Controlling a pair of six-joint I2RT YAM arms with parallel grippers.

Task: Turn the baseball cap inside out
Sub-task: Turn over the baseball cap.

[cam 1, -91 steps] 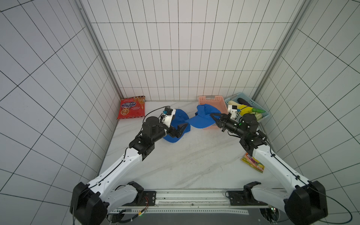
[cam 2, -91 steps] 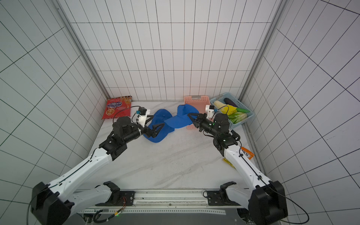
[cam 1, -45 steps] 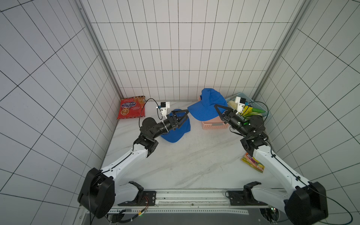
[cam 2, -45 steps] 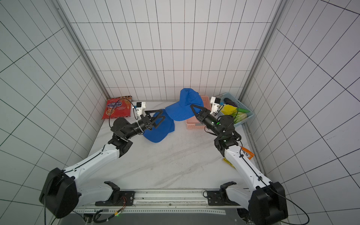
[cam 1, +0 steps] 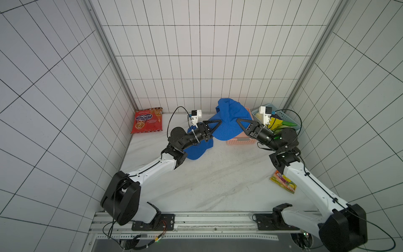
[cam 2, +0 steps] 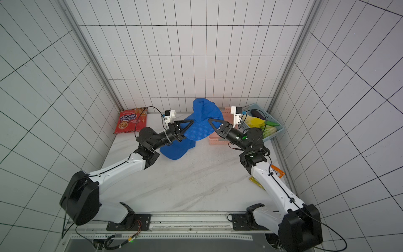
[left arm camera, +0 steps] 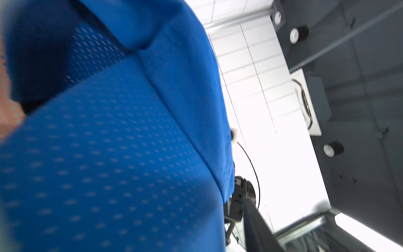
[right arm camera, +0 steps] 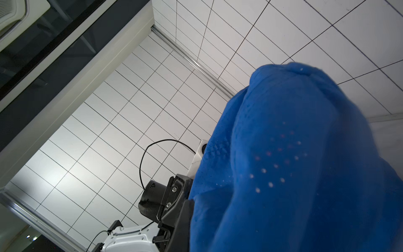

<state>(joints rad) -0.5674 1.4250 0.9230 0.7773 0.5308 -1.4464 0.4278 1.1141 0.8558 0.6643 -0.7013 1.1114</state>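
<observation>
Blue perforated baseball cap (cam 1: 231, 122), held up over the back of the white marbled table (cam 1: 218, 185) and stretched between two black grippers. Crown bunched upward, whole cap well clear of the tabletop, where a second blue cap lies below the left wrist. Pinched on its right side by the right gripper (cam 1: 238, 121), jaws closed tight on fabric. Met on its left side by the left gripper (cam 1: 219, 123), jaws drawn narrow, tips against the cloth, seemingly nipping it.

Just behind, partly hidden, a pink basket (cam 1: 239, 142). Further right, a pale blue basket (cam 2: 274, 133) holding yellow and green items. Propped at the back left corner, a red snack bag (cam 1: 147, 121) with a biscuit picture and white Cyrillic lettering, apparently "Конфеты". Beside the right arm, a yellow packet (cam 1: 283, 184), print too small to read. Wrist views mostly filled with blue cloth.
</observation>
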